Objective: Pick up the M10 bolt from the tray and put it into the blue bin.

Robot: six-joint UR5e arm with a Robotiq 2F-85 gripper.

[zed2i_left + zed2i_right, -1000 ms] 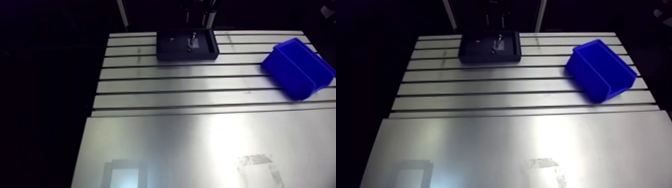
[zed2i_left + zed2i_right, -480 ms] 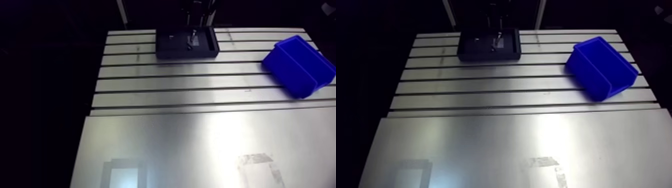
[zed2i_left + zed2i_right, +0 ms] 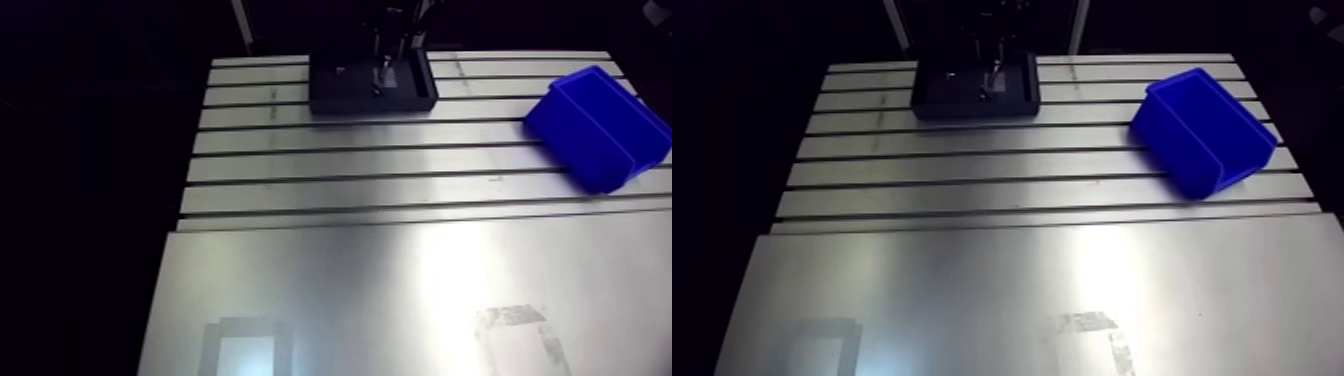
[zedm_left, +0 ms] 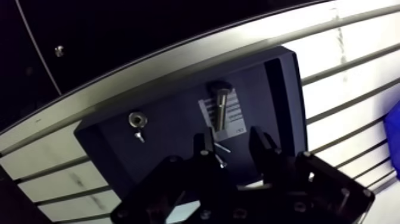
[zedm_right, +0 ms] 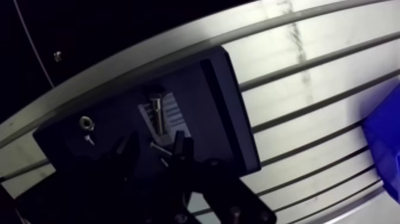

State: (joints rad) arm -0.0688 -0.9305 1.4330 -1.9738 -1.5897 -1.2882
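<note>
Early stage: the M10 bolt point(image 4: 221, 107) lies in the black tray point(image 3: 345, 101) at the arm view's top centre, just ahead of the pincer point(image 4: 230, 139), whose fingers point(image 4: 202, 145) stand apart and empty; grasping and carrying to the blue bin point(image 3: 598, 125) remain

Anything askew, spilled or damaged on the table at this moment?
Only the blue bin: it sits turned at an angle to the table's slots, while the tray lies square with them. Nothing looks spilled or damaged. The M10 bolt lies inside the tray, ahead of the gripper's open fingers.
</note>
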